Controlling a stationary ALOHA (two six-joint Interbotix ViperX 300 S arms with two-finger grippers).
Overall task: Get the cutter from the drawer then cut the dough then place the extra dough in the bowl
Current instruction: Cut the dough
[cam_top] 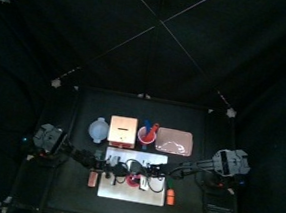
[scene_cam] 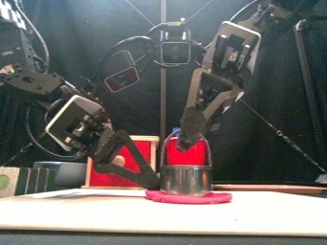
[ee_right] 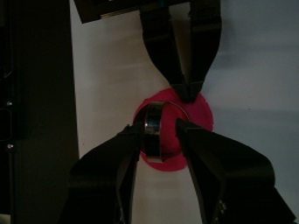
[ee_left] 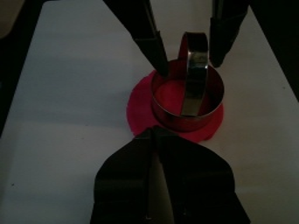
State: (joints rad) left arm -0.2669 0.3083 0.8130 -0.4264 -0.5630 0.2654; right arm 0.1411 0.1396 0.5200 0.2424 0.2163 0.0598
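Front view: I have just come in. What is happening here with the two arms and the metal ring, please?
The right gripper comes down from above and grips the round metal cutter. The cutter stands upright on the flat red dough, which lies on the white cutting board. The left gripper, jaws shut, has its tips at the dough's edge beside the cutter. Whether it pinches the dough cannot be seen. Dough still shows around the cutter's base, so the extra is not yet removed.

- Flat red dough disc (scene_cam: 189, 198): middle is lying hidden under round metal cutter (scene_cam: 188, 179).
- Cutter's wire handle: is being covered by right gripper (scene_cam: 192, 142) in the front view.
- Pale wooden box (scene_cam: 143, 150): is being partly blocked by left gripper (scene_cam: 149, 181).
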